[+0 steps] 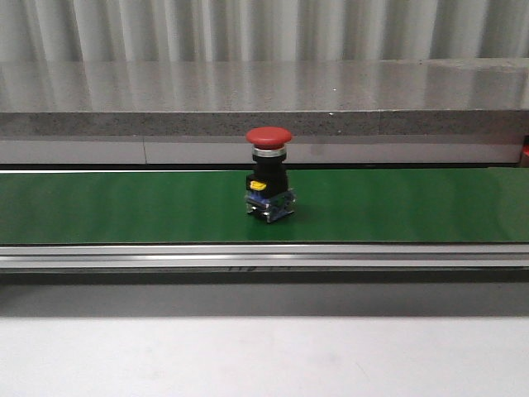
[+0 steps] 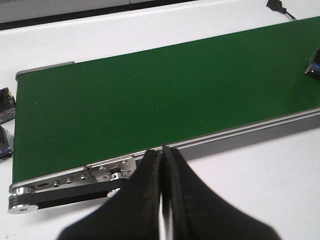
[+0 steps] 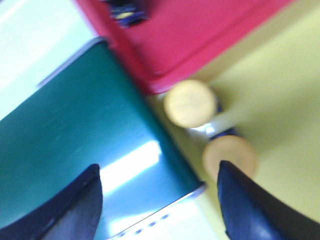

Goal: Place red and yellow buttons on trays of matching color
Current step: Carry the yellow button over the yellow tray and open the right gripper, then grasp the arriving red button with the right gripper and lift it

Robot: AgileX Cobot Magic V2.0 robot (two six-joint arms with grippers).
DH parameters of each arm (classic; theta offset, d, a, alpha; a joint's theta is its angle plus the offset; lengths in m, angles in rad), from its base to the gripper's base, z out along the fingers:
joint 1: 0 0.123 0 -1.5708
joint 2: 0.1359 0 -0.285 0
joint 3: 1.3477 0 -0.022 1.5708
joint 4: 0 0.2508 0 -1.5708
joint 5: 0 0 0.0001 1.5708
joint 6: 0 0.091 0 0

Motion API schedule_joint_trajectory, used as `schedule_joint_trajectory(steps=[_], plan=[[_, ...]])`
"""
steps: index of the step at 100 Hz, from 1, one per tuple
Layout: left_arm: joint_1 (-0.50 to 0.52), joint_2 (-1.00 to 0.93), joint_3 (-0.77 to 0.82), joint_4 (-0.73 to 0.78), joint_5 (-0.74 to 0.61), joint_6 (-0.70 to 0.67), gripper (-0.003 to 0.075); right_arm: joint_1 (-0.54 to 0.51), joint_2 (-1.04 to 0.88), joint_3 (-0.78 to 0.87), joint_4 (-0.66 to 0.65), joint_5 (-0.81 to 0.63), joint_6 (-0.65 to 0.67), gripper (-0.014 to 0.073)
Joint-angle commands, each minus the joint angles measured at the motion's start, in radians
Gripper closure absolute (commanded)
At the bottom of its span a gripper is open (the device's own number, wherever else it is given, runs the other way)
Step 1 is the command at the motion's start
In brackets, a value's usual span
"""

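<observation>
Your green conveyor belt [image 1: 124,207] spans the front view from 9 to 3 o'clock, and the red button [image 1: 269,175] stands upright on it just past centre, with neither arm near it there. If the belt is running, it could carry the button beyond reach before you commit. In the blurred right wrist view, the red tray [image 3: 200,35] and yellow tray [image 3: 270,100] meet beside the belt's end, with two yellow buttons [image 3: 190,103] already on the yellow tray; swinging in low could knock them. Your right gripper [image 3: 160,200] has its fingers spread wide and empty. Your left gripper [image 2: 163,200] has its fingers pressed together, so it must open before any grasp or it will topple the tall button.
</observation>
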Motion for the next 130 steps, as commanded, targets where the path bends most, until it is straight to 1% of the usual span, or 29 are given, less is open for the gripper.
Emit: schedule_joint_trajectory(steps=[1,32,50,67,79,91,107,117,130], plan=[[-0.009,-0.001,-0.026,-0.01,-0.071,0.001,0.074,0.052,-0.056,-0.022,0.016,-0.014,-0.039,0.0095],[-0.009,-0.001,-0.026,-0.01,-0.071,0.001,0.074,0.287,-0.072,-0.099,0.016,0.066,-0.067,0.0095],[-0.009,-0.001,-0.026,-0.01,-0.071,0.001,0.074,0.418,-0.064,-0.179,0.016,0.14,-0.13,0.0095],[-0.009,-0.001,-0.026,-0.01,-0.071,0.001,0.074,0.516,-0.005,-0.267,0.018,0.253,-0.193,0.0095],[-0.009,-0.001,-0.026,-0.01,-0.071,0.001,0.074,0.589,0.041,-0.313,0.019,0.266,-0.271,0.0095],[-0.009,-0.001,-0.026,-0.01,-0.071,0.001,0.074,0.647,0.094,-0.345,0.019,0.298,-0.341,0.0095],[-0.009,-0.001,-0.026,-0.01,-0.071,0.001,0.074,0.722,0.174,-0.372,0.019,0.348,-0.4,0.0095],[-0.009,-0.001,-0.026,-0.01,-0.071,0.001,0.074,0.76,0.22,-0.389,0.019,0.361,-0.409,0.0095],[-0.009,-0.001,-0.026,-0.01,-0.071,0.001,0.074,0.783,0.27,-0.413,0.021,0.345,-0.416,0.0095]])
